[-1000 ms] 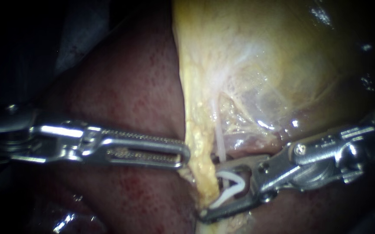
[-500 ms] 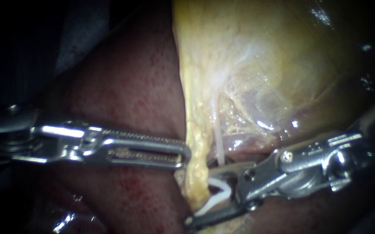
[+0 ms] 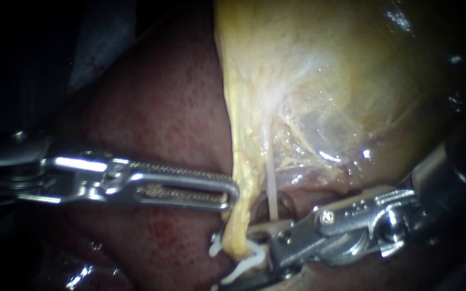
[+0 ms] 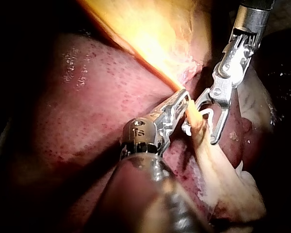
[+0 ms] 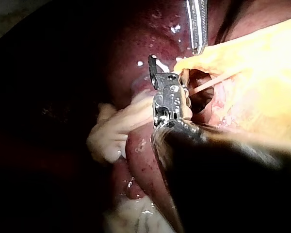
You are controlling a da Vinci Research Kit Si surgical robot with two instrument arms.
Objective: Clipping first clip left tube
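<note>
Endoscope: the left tube is a soft, slick yellow band, judged easily torn. It is best taken below the left instrument, whose pincer is clamped on it. The right instrument pincer stands apart, carrying the clip astride the tube.
Left wrist: the clip sits just ahead of the pincer.
Right wrist: contact is obscured.

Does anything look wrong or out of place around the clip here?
Nothing looks damaged. The white plastic clip straddles the yellow tube, held in the jaws of the right instrument; the left instrument grips that tube.
</note>
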